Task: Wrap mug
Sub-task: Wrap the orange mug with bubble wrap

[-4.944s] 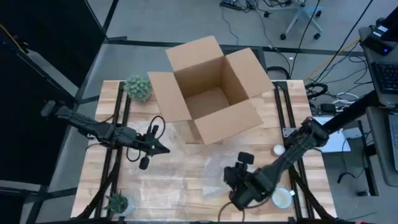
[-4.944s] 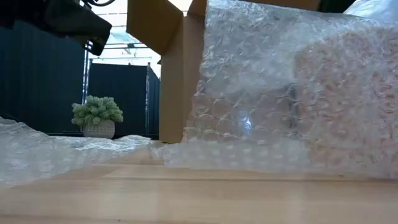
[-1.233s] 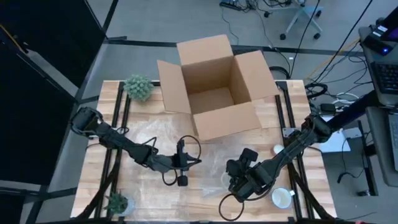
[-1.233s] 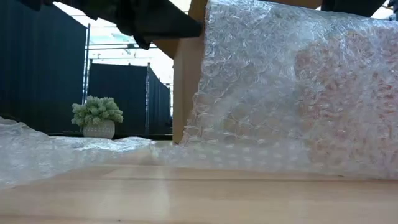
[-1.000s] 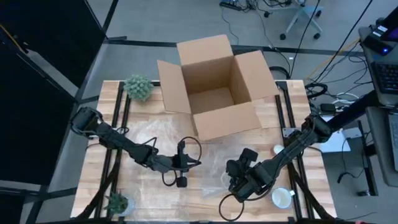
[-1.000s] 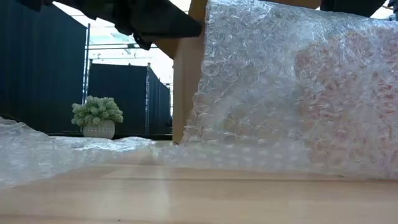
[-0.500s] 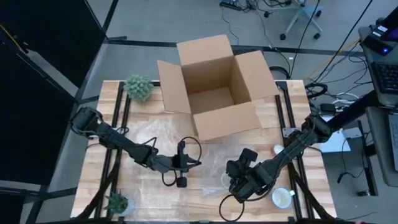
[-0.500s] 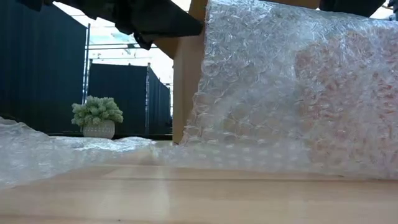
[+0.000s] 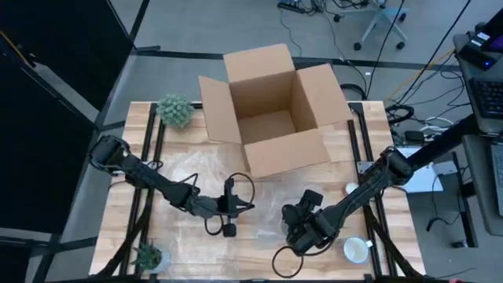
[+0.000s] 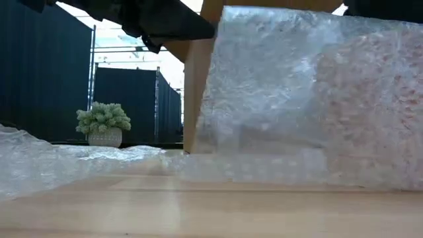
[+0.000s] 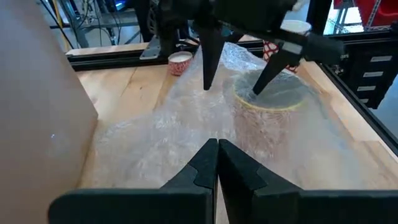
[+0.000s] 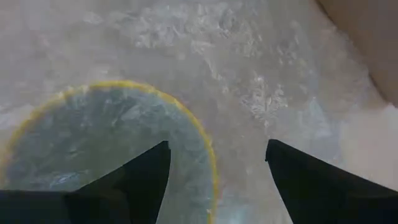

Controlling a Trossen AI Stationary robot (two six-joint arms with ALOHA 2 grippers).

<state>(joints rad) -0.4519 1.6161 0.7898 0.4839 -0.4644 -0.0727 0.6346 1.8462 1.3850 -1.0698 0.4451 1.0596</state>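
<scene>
The right gripper's [image 11: 239, 65] fingers [image 12: 140, 177] spread wide, straddling the rim of the mug [image 11: 268, 118], which stands upright under bubble wrap [image 9: 236, 208] on the wooden surface [image 9: 118, 228]. The left gripper [image 9: 248, 206], fingers pressed together, hovers nearby before the open cardboard box [image 9: 271, 110].

Cardboard box [image 9: 271, 110] blocks the table's far middle.

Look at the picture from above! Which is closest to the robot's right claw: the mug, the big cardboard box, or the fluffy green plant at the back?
From the right gripper, open in the high view:
1. The mug, right under it, covered in bubble wrap.
2. The cardboard box, at the table's back middle.
3. The green plant, in the back left corner.
</scene>
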